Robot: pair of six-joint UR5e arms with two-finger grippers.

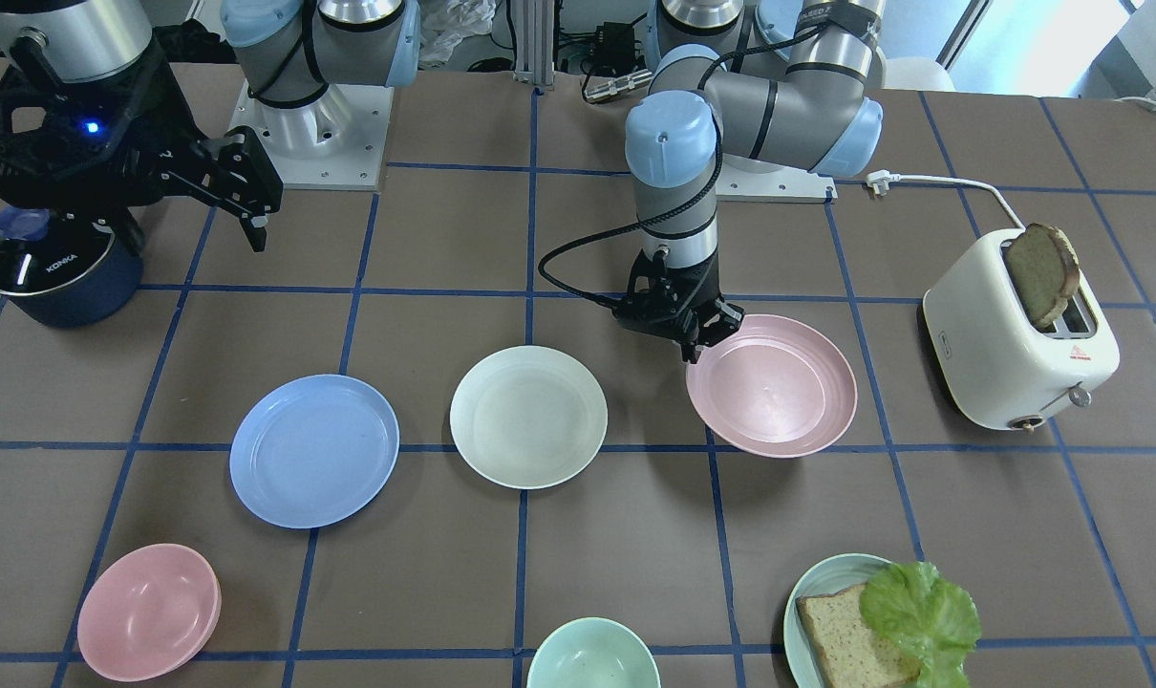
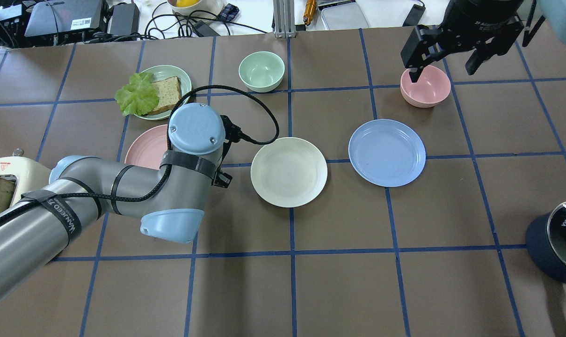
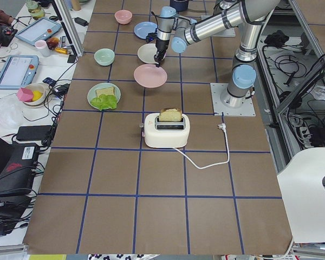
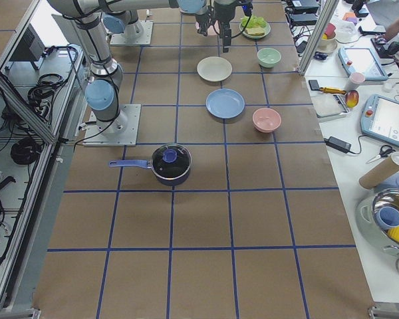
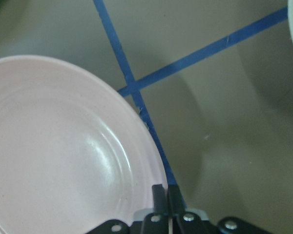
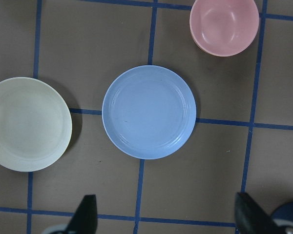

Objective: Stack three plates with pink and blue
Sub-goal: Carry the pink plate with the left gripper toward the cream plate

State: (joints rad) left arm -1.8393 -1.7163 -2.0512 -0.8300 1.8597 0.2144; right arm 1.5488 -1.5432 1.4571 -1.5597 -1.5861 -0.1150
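Note:
My left gripper (image 1: 699,341) is shut on the near rim of the pale pink plate (image 1: 772,385). The left wrist view shows the fingertips (image 5: 166,192) pinched together on that rim, and the plate (image 5: 63,161) casts a shadow as if slightly raised. In the overhead view my left arm hides most of this plate (image 2: 144,147). The cream-white plate (image 1: 528,417) lies at the table's middle, with the periwinkle blue plate (image 1: 314,450) beside it. My right gripper (image 1: 191,215) is open and empty, high above the table. Its wrist view looks down on the blue plate (image 6: 149,111) and the cream plate (image 6: 27,124).
A pink bowl (image 1: 148,612) sits beyond the blue plate and a mint bowl (image 1: 592,655) beyond the cream plate. A teal plate (image 1: 805,588) holds bread and lettuce. A white toaster (image 1: 1017,349) with a slice stands on my left, a dark blue pot (image 1: 57,272) on my right.

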